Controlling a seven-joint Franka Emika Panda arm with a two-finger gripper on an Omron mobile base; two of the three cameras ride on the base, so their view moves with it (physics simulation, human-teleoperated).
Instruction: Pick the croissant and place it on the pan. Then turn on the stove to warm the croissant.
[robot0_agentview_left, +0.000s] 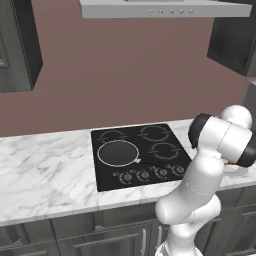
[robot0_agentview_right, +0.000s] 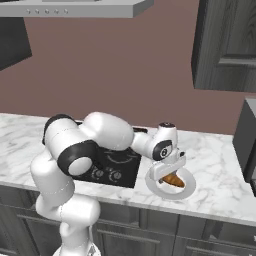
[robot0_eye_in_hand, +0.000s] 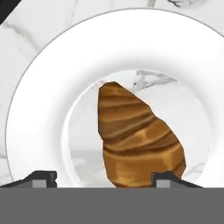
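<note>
Gripper (robot0_eye_in_hand: 105, 177) is low over the croissant (robot0_eye_in_hand: 135, 140), fingers either side w/ gaps, so open, not yet gripping; prob. positioned to straddle the pastry for a pinch. Croissant lies on a pale plate (robot0_agentview_right: 186, 192) on the marble surface (robot0_agentview_right: 220, 165), right of the stove (robot0_agentview_left: 140, 155). Pan (robot0_agentview_left: 117, 152) sits on a front burner w/ nothing in it, well apart from the plate.
</note>
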